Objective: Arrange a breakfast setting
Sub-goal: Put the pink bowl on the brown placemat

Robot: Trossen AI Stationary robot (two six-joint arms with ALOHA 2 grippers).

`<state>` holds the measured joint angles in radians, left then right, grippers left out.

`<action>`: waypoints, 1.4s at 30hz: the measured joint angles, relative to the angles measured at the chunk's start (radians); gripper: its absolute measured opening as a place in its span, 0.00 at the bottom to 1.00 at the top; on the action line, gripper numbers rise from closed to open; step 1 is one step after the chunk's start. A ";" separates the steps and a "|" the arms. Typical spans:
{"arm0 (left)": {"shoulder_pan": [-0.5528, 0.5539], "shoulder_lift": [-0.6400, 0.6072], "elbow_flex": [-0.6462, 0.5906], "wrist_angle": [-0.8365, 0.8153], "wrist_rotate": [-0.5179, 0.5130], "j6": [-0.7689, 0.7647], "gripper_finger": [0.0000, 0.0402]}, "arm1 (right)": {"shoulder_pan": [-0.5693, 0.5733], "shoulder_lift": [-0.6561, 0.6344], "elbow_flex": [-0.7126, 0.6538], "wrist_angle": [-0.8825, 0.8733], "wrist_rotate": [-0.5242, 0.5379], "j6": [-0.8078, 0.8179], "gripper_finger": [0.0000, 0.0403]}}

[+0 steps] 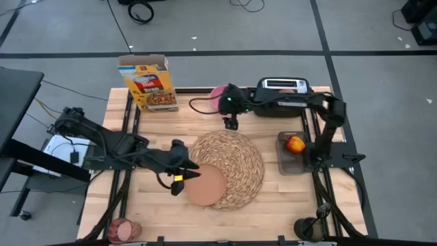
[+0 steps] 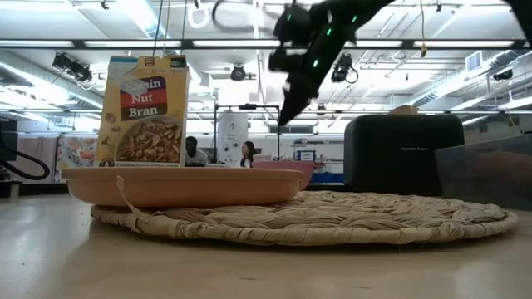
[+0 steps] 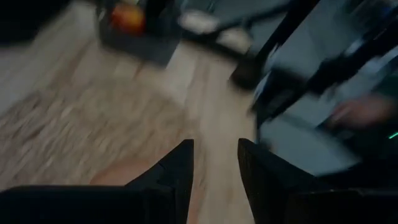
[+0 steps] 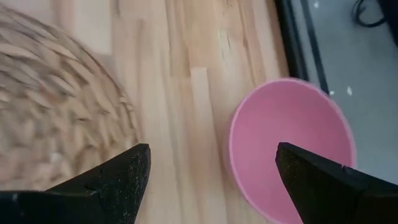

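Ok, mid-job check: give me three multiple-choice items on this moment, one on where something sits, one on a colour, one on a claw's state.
1. Where does the tan-brown plate sit?
A. on the near-left part of the woven placemat
B. on the toaster
C. in the bin

2. What colour is the bowl in front of the right claw?
A. blue
B. pink
C. white

3. How does the right claw stand?
A. shut on the bowl
B. shut on a spoon
C. open, holding nothing

Answers:
1 A: the high view shows the plate overlapping the mat's edge beside the left claw.
2 B: the right wrist view shows a pink bowl on the wood.
3 C: its fingers are spread wide, nothing between them.
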<state>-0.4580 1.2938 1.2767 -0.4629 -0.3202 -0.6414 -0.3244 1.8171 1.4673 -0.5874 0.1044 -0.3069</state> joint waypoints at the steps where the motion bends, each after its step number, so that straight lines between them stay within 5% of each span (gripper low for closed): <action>1: 0.000 0.000 0.000 0.041 -0.003 0.009 0.33 | -0.011 0.026 0.006 0.009 -0.001 -0.002 0.86; 13: 0.008 0.000 0.000 0.282 -0.045 0.125 0.33 | -0.108 0.213 0.041 0.038 -0.081 0.000 0.79; 31: 0.063 -0.047 -0.002 0.300 -0.043 0.180 0.33 | -0.142 0.261 0.040 0.074 -0.122 -0.066 0.04; 42: 0.052 -0.186 -0.001 0.213 -0.086 0.287 0.33 | -0.001 0.019 0.117 -0.171 -0.053 -0.130 0.02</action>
<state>-0.4056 1.1074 1.2755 -0.2494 -0.4058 -0.3546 -0.3256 1.8360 1.5840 -0.7580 0.0517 -0.4371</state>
